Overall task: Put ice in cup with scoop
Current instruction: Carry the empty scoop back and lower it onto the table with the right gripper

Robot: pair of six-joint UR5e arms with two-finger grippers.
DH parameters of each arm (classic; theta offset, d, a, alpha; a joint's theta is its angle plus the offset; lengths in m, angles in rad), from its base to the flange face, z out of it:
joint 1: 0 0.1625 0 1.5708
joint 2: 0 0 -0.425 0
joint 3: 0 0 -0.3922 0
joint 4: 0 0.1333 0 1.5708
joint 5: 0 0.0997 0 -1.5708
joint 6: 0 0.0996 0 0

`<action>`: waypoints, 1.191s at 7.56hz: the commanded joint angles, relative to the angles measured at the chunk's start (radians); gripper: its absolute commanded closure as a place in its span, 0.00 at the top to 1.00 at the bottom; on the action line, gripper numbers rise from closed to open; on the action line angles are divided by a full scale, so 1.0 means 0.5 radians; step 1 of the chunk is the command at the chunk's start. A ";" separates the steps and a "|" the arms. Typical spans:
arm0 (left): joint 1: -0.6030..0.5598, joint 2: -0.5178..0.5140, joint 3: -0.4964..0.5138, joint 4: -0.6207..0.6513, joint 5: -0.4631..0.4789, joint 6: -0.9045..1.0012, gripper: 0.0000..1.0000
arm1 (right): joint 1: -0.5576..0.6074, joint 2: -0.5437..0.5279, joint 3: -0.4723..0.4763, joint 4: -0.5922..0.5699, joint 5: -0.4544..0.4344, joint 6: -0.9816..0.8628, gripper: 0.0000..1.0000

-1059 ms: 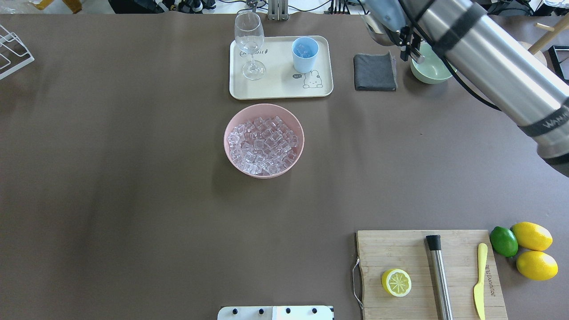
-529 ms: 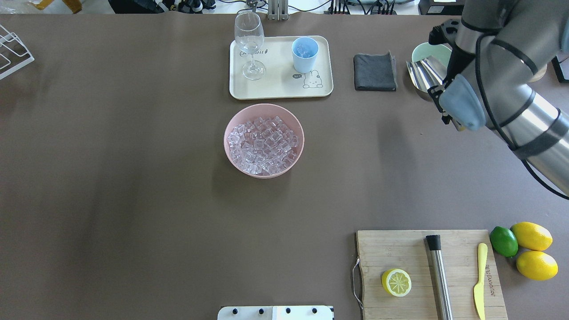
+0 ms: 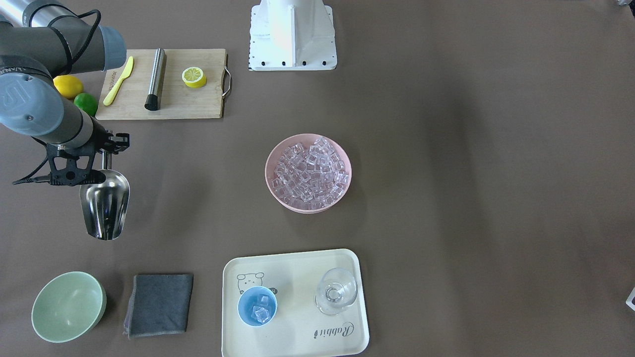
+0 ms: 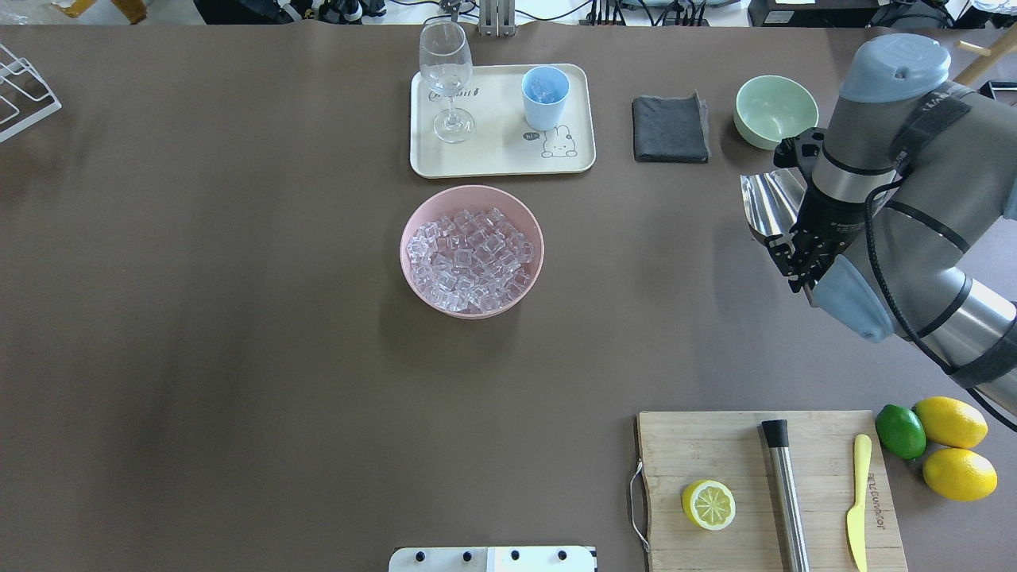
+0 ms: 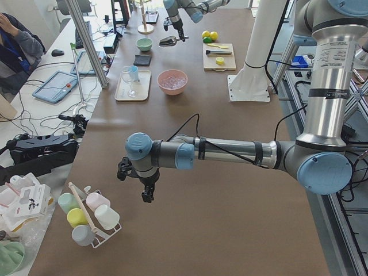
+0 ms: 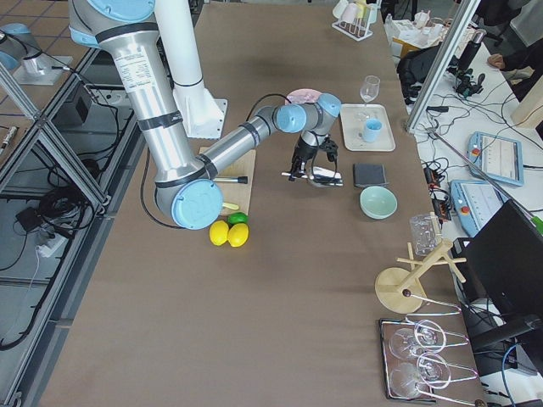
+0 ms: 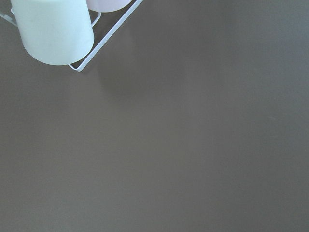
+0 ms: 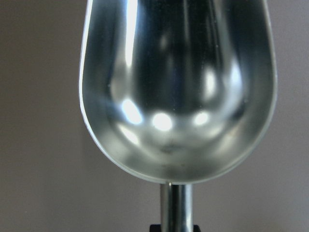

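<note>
Brown table point(image 4: 238, 318): spreading under everything.
Left gripper point(image 5: 148, 192): hanging beside a wire rack of pastel mugs point(image 5: 86, 215), well apart from the work, seemingly keeping clear; impossible to tell whether spread or pressed together.
Cream rectangular tray point(image 4: 493, 155): lying at the far middle, keeping the drinkware together.
Round pink bowl point(image 4: 404, 246): sitting mid-table just before the tray, seemingly for a short carry.
Right gripper point(image 3: 104, 157): pinching a thin handle, hovering well to the robot's right of the bowl.
Shiny steel scoop point(image 3: 105, 203): riding level, trough upward as if for carrying, gleaming, showing nothing inside.
Small light-blue handleless cup point(image 4: 543, 115): standing upright on the tray.
Clear glassy ice cubes point(image 4: 470, 258): glinting, mostly heaped in the bowl, a few lying in the cup.
</note>
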 commanded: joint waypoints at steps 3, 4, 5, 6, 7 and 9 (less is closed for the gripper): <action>0.003 0.000 -0.004 -0.002 0.006 0.000 0.97 | -0.167 -0.046 0.010 0.056 0.012 0.268 0.00; 0.006 0.000 0.002 -0.002 0.006 0.000 0.97 | -0.231 -0.052 -0.002 0.056 0.012 0.269 0.00; 0.007 0.003 0.005 -0.002 0.006 0.000 0.97 | -0.256 -0.058 -0.005 0.056 0.015 0.269 0.00; 0.007 0.000 -0.013 -0.005 0.003 0.000 0.97 | -0.277 -0.058 -0.008 0.056 0.012 0.272 0.00; 0.007 0.000 -0.010 0.004 0.002 0.000 0.97 | -0.281 -0.073 -0.008 0.056 0.012 0.269 0.00; 0.010 0.000 -0.010 -0.005 0.002 0.000 0.97 | -0.281 -0.077 -0.026 0.056 0.012 0.269 0.00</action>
